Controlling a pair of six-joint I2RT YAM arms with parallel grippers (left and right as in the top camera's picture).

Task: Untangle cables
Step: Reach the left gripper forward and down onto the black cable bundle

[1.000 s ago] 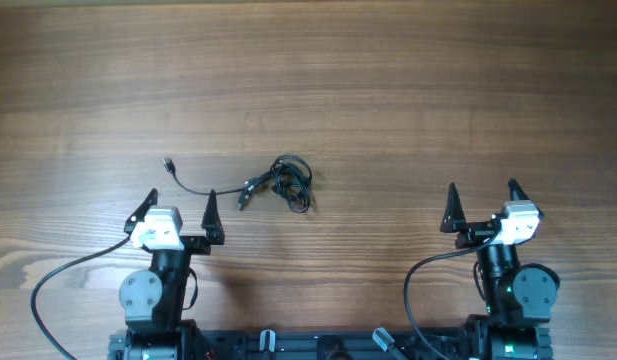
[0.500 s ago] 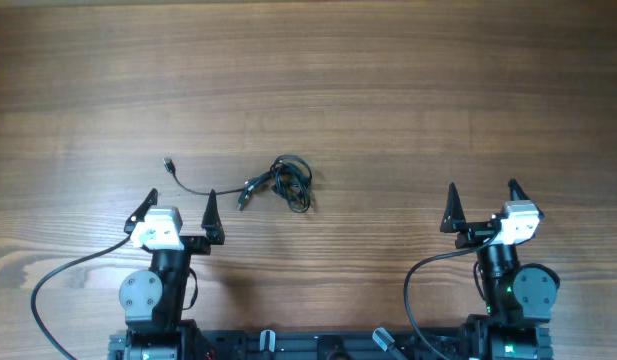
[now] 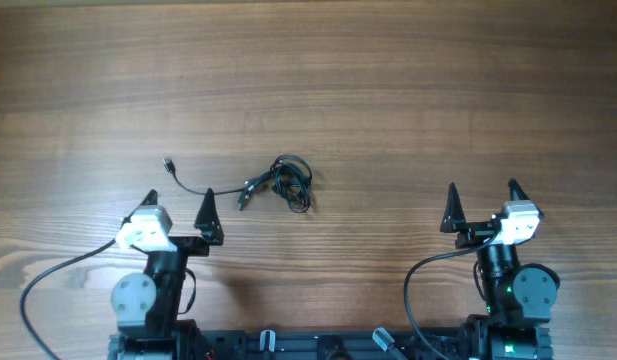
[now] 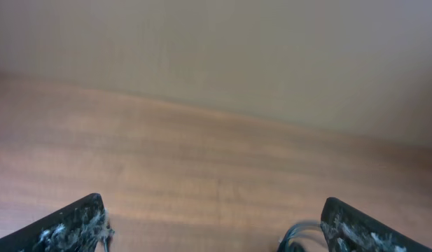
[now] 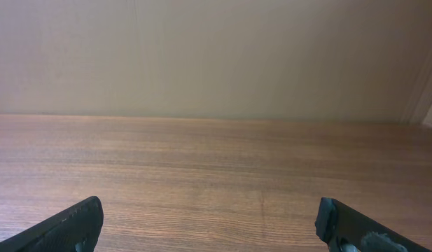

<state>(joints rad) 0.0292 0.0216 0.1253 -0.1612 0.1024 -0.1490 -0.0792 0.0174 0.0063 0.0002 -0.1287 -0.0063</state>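
Brown wood-grain worktop point(image 3: 388, 80) all round. Nearest, left pincer point(image 3: 178, 203) and right pincer point(image 3: 482, 192), each spread wide apart. Farther out, just beyond left pincer, cables point(image 3: 291, 183) bunched in small knot, touching neither pincer, one strand trailing left to plug point(image 3: 168, 163).

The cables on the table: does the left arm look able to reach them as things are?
Probably yes. The left gripper is open and close to the cables, with only bare table between them. Their loose plug end lies nearest, just ahead of it.
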